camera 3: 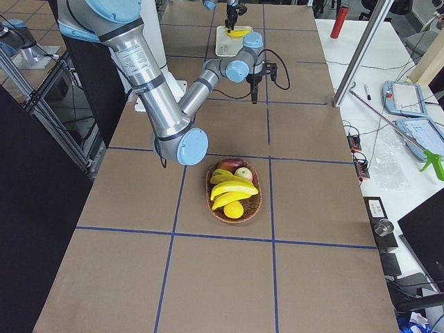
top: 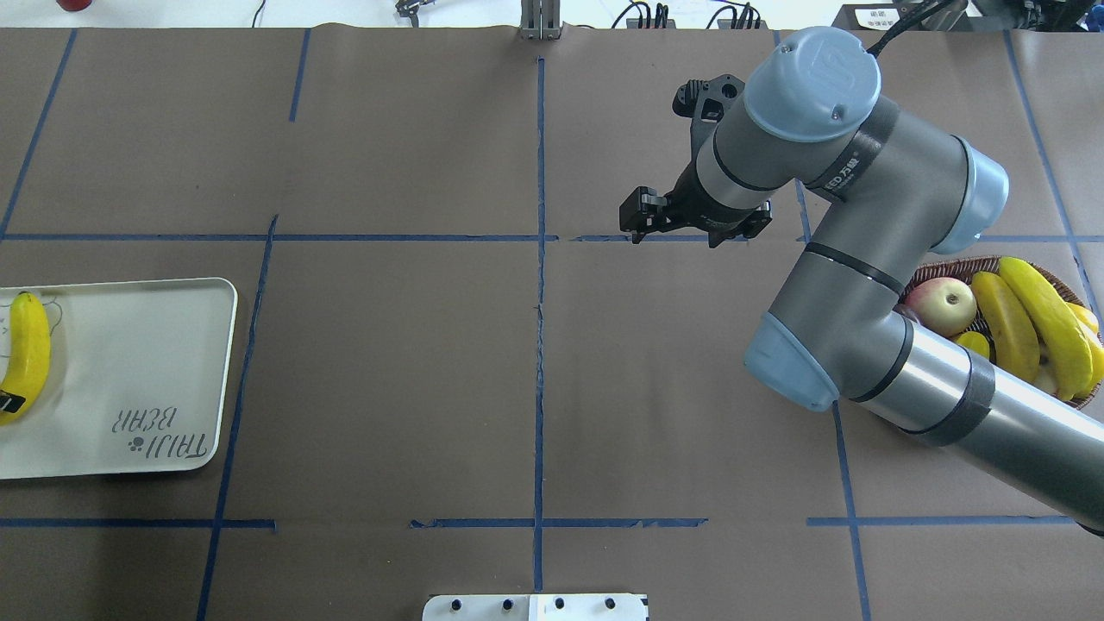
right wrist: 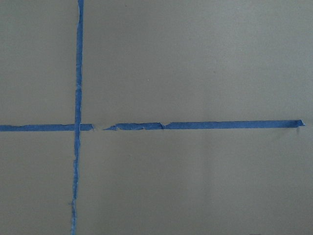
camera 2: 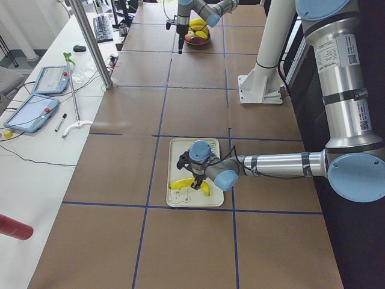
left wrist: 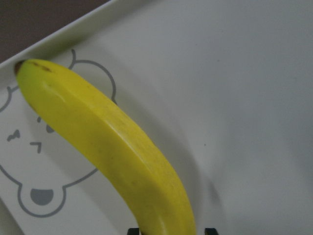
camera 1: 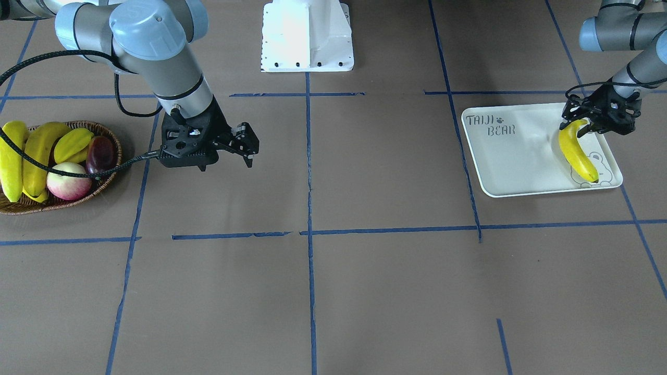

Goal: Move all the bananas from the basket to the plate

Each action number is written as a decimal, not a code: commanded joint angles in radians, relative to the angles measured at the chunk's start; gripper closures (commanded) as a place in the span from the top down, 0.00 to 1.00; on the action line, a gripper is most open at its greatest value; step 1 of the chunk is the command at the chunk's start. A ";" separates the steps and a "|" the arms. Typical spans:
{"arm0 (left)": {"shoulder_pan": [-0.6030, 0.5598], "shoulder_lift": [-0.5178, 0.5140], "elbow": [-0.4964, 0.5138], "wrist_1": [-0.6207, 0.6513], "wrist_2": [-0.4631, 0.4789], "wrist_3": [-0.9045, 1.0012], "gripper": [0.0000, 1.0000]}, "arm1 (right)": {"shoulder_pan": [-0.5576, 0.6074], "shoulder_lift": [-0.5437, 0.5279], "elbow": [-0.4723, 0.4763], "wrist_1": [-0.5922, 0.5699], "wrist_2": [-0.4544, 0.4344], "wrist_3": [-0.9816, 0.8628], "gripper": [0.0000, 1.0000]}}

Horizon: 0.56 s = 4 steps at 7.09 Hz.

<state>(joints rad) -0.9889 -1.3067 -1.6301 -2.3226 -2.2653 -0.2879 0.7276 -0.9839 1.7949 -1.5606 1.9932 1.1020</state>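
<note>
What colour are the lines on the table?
Blue tape lines, clearest in the right wrist view.

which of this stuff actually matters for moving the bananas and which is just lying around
For the job: held banana, left gripper, plate, basket, bananas in the basket, right gripper.

Just lying about: starfruit, pink-yellow round fruit and dark red fruit, all in the basket; blue tape lines.
</note>
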 commanded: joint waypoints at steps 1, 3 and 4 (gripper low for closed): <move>-0.001 -0.002 0.000 0.003 -0.002 -0.001 0.55 | 0.000 0.001 0.000 0.001 -0.001 -0.001 1.00; -0.016 -0.011 -0.023 0.011 -0.023 -0.007 0.96 | 0.010 0.005 0.001 -0.001 0.007 -0.001 1.00; -0.075 -0.017 -0.023 0.012 -0.022 -0.007 1.00 | 0.030 0.005 0.006 -0.009 0.021 -0.002 1.00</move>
<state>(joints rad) -1.0161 -1.3166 -1.6493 -2.3123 -2.2841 -0.2929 0.7399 -0.9796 1.7969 -1.5629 2.0015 1.1010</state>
